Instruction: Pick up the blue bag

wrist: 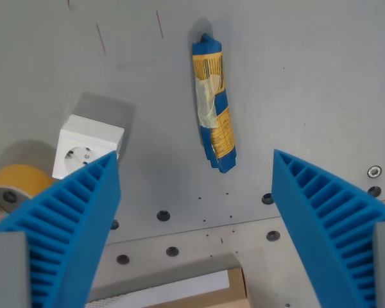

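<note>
The blue bag point(213, 102) lies flat on the grey table, a long narrow packet with a yellow label and clear tape around its middle. It runs from the upper centre down toward the middle of the wrist view. My gripper point(196, 170) hangs above the table with its two blue ribbed fingers spread wide. One fingertip point(106, 168) shows at the wrist view's left, the other point(285, 163) at the right. The bag's lower end sits just above the gap between them, apart from both. Nothing is held.
A white socket block point(88, 145) stands at the left, close to the left finger. A roll of yellow tape point(13, 186) lies at the far left edge. A cardboard piece with white paper point(199, 289) sits at the bottom. Bolt holes dot the table.
</note>
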Robot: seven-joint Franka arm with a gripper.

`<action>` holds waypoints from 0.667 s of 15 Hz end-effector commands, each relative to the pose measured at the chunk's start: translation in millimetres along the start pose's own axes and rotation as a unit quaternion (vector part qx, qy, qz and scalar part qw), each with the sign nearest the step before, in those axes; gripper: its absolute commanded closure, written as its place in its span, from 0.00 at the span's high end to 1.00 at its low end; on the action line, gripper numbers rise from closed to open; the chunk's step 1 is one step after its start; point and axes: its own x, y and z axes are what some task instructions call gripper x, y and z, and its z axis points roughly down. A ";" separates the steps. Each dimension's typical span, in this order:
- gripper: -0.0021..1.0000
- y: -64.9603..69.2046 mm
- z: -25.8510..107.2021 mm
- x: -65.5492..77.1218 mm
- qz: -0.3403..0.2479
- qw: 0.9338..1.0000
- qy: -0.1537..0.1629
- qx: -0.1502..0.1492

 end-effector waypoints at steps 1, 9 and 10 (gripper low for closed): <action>1.00 5.1 19.1 -9.2 -0.070 0.996 0.046 0.010; 1.00 20.4 63.8 -36.6 -0.142 0.986 0.089 0.015; 1.00 21.5 69.6 -40.1 -0.141 0.986 0.091 0.015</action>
